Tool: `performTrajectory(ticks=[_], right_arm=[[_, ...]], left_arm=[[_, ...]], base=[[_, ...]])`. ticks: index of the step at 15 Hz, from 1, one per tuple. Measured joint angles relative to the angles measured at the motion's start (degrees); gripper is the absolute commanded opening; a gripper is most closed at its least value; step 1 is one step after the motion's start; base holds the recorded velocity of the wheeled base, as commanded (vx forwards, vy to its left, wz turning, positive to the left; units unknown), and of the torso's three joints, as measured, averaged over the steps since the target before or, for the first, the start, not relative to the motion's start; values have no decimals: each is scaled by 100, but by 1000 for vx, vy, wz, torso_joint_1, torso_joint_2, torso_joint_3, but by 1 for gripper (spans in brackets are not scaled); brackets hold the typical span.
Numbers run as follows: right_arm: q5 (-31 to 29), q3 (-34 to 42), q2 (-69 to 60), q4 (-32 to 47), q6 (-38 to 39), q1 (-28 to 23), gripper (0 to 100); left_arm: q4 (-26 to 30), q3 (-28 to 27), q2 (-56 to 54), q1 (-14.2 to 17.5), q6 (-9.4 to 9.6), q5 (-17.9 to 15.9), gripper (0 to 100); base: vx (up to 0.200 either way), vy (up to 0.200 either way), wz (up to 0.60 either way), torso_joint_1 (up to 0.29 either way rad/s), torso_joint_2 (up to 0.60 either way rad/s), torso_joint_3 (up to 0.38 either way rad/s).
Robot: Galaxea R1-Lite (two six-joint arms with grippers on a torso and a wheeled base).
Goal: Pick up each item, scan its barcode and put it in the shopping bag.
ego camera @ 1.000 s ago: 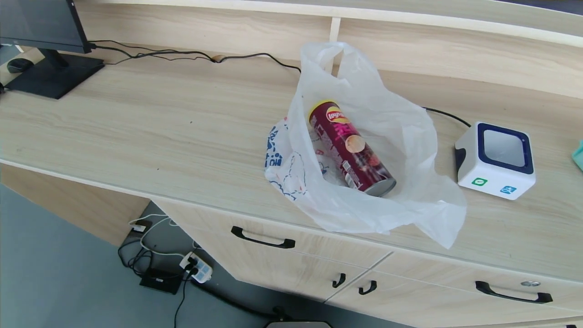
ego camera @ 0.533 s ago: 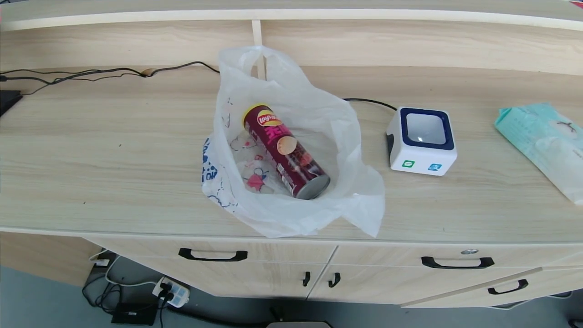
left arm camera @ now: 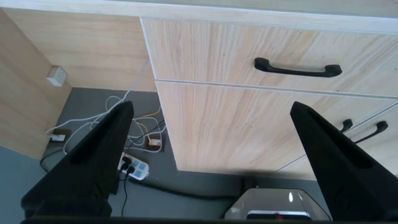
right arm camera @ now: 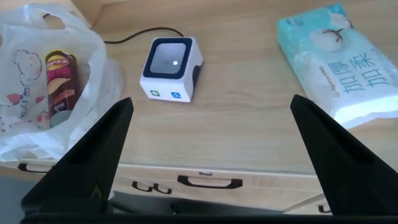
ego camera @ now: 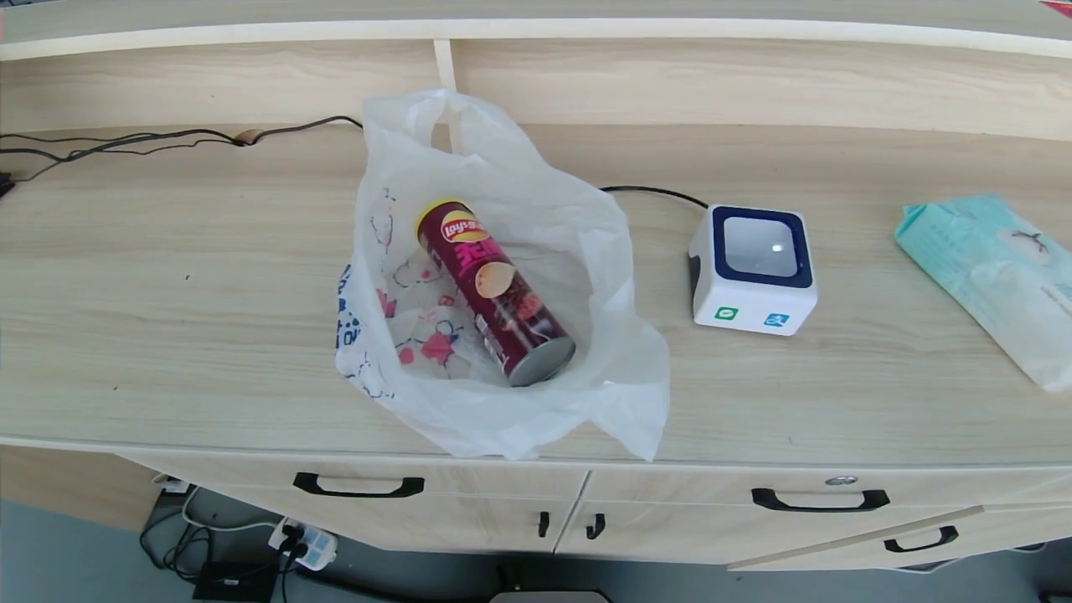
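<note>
Camera panned right (things unmoved); tissue pack point(ego camera: 992, 276) more in view.

before me runs a long counter point(ego camera: 167, 276) of pale wood grain, with a raised ledge point(ego camera: 712, 79) of the same wood along its far side and a thin upright strip point(ego camera: 444, 71) dividing that ledge. black cables point(ego camera: 126, 144) trail over the far left of the top. under the near edge i see drawers point(ego camera: 486, 479) with black handles point(ego camera: 358, 485), one with a round lock point(ego camera: 840, 481). below lies a grey floor point(ego camera: 59, 553), where a white power strip point(ego camera: 303, 544) rests among loose cords.
</note>
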Motion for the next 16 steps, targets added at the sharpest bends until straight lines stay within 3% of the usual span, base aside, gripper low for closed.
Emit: performTrajectory(ticks=[3, 8, 13, 16], right_arm=[[13, 190, -48, -11, 91, 2, 100], [44, -185, 334, 88, -24, -15, 100], [612, -577, 1314, 118, -862, -111, 100], [1403, -1023, 2277, 110, -1753, -769, 100]], left_arm=[[0, 0, 0, 0, -2, -2, 100], [-2, 0, 0, 4, 0, -2, 100], [-29, 0, 0, 1, -16, -5, 100], [-43, 0, 0, 6, -16, 2, 100]], base=[[0, -200, 0, -2, 1, 5], [0, -200, 0, 1, 1, 4], [0, 0, 0, 0, 0, 0], [0, 0, 0, 0, 0, 0]])
